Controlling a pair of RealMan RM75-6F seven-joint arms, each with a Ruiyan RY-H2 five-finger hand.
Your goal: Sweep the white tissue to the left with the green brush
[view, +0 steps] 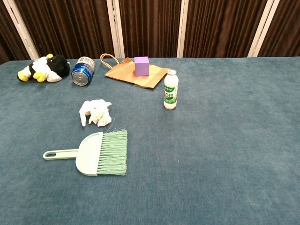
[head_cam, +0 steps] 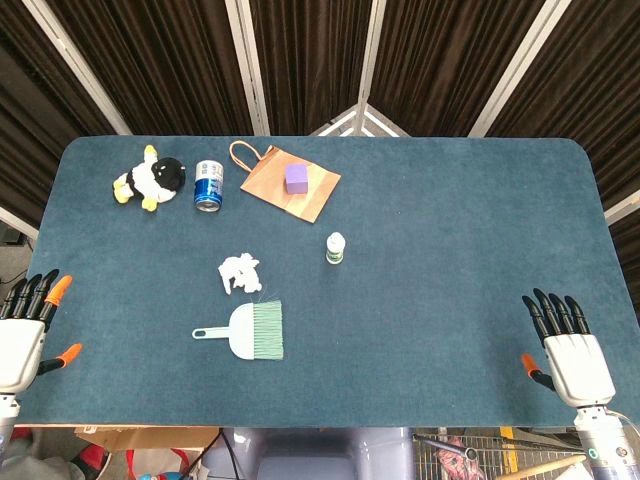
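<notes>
Dark curtains with pale uprights hang behind a table (head_cam: 450,220) covered in blue felt. At about 8 o'clock over its near edge the left hand (head_cam: 25,330) hovers palm down, its fingers (head_cam: 40,292) straight and spread, holding nothing and touching none of the things. At about 4 o'clock the right hand (head_cam: 568,345) hovers the same way, fingers (head_cam: 555,312) apart and empty. Neither hand shows in the chest view.

Nearest the left hand, though well apart from it, the green brush (head_cam: 250,331) lies flat toward 7 o'clock, handle pointing to 9 o'clock and bristles to 3 o'clock. Just beyond it, toward 12 o'clock, sits the crumpled white tissue (head_cam: 240,272), close to the brush head; whether they touch cannot be told.

To 3 o'clock of the tissue a small white bottle with a green label (view: 170,90) stands upright. Farther back, toward 11 o'clock, a brown paper bag (head_cam: 290,184) lies flat with a purple cube (head_cam: 296,178) resting on it. Beside the bag at 9 o'clock a blue can (head_cam: 208,186) lies on its side, and next to that a black, white and yellow plush toy (head_cam: 150,180).
</notes>
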